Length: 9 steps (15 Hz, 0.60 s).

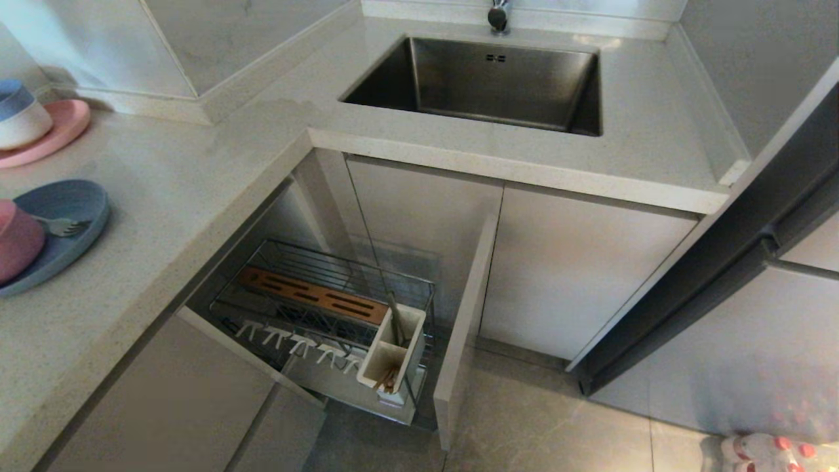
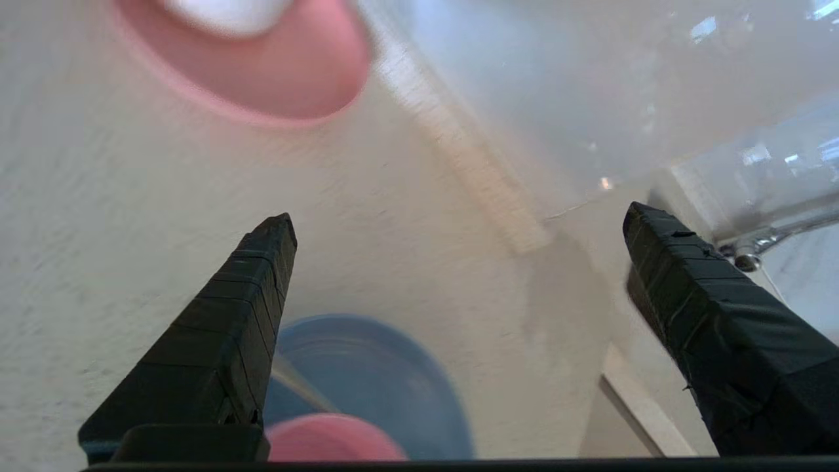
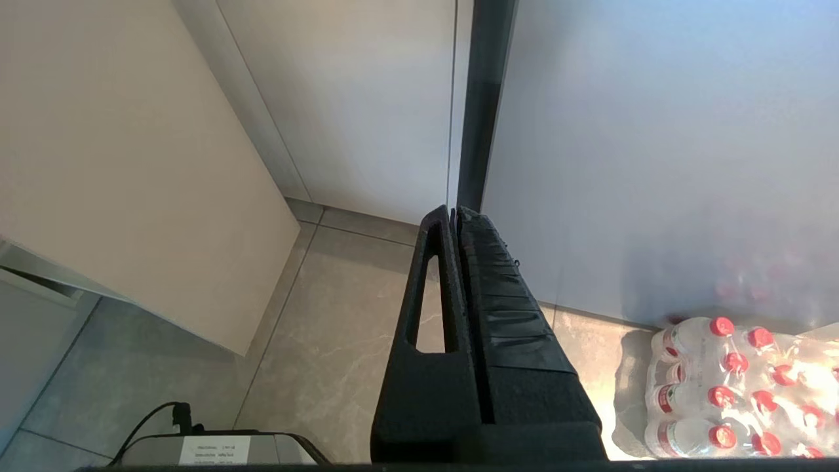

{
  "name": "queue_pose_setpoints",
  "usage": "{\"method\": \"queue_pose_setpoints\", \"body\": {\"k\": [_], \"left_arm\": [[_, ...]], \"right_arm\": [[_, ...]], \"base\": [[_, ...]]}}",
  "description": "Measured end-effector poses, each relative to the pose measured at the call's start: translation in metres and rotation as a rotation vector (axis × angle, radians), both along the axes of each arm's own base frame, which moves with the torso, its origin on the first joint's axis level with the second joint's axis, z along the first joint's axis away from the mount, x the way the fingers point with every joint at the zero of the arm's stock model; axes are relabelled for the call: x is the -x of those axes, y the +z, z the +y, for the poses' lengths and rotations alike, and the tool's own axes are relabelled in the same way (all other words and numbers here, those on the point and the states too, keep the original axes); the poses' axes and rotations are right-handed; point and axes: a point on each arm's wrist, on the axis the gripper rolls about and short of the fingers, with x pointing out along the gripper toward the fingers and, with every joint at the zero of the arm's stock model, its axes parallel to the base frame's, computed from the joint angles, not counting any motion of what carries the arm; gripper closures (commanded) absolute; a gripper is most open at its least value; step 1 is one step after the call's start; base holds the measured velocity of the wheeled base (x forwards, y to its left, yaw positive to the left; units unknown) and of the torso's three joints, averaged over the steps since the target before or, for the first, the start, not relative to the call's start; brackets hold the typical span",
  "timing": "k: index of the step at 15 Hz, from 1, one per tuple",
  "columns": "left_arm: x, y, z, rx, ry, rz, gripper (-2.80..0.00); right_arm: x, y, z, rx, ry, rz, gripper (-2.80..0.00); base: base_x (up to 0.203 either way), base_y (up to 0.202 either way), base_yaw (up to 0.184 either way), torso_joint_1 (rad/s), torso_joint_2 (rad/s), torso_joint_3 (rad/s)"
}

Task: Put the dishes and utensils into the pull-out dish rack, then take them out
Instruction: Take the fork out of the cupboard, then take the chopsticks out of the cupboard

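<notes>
Overhead, the left gripper [image 2: 459, 223] hangs wide open above the counter [image 1: 164, 196], near the blue plate [image 2: 393, 387]; right gripper [image 3: 455, 213] closed, parked.

Speckled pale countertop [image 1: 164, 196], steel sink [image 1: 485, 85], white cabinets [image 1: 570, 262], grey floor tiles [image 1: 537, 419]

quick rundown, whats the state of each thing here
pull-out dish rack: pulled out, plate prongs bare
white utensil box: holds chopsticks in one compartment, a metal utensil in the other
blue plate: on the counter, carrying pink bowl and a fork
sink: empty
left end effector: open above the counter
right end effector: shut, empty, parked well above the floor
</notes>
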Motion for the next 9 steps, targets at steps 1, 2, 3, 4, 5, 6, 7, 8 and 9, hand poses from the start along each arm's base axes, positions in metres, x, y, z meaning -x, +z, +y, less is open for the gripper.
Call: {"method": "queue_pose_setpoints", "body": {"k": [1, 2, 3, 4, 5, 6, 7, 8, 9], "left_arm": [[0.007, 0.009, -0.009, -0.017, 0.008, -0.012, -2.80], [0.014, 0.016, -0.017, -0.026, 0.014, -0.018, -2.80], [0.021, 0.024, -0.029, -0.032, 0.017, -0.023, -2.80], [0.029, 0.031, -0.040, -0.034, 0.020, -0.024, -2.80], [0.037, 0.037, -0.052, -0.033, 0.021, -0.024, -2.80], [0.044, 0.043, -0.066, -0.025, 0.018, -0.019, -2.80], [0.052, 0.049, -0.081, -0.015, 0.011, -0.012, -2.80], [0.059, 0.053, -0.095, -0.002, 0.001, -0.004, -2.80], [0.065, 0.056, -0.113, 0.018, -0.019, 0.010, -2.80]], "right_arm": [[0.000, 0.000, 0.000, 0.000, 0.000, 0.000, 0.00], [0.000, 0.000, 0.000, 0.000, 0.000, 0.000, 0.00], [0.000, 0.000, 0.000, 0.000, 0.000, 0.000, 0.00], [0.000, 0.000, 0.000, 0.000, 0.000, 0.000, 0.00], [0.000, 0.000, 0.000, 0.000, 0.000, 0.000, 0.00], [0.000, 0.000, 0.000, 0.000, 0.000, 0.000, 0.00], [0.000, 0.000, 0.000, 0.000, 0.000, 0.000, 0.00], [0.000, 0.000, 0.000, 0.000, 0.000, 0.000, 0.00], [0.000, 0.000, 0.000, 0.000, 0.000, 0.000, 0.00]], "base": [[0.000, 0.000, 0.000, 0.000, 0.00, 0.000], [0.000, 0.000, 0.000, 0.000, 0.00, 0.000], [0.000, 0.000, 0.000, 0.000, 0.00, 0.000], [0.000, 0.000, 0.000, 0.000, 0.00, 0.000], [0.000, 0.000, 0.000, 0.000, 0.00, 0.000], [0.000, 0.000, 0.000, 0.000, 0.00, 0.000], [0.000, 0.000, 0.000, 0.000, 0.00, 0.000], [0.000, 0.000, 0.000, 0.000, 0.00, 0.000], [0.000, 0.000, 0.000, 0.000, 0.00, 0.000]]}}
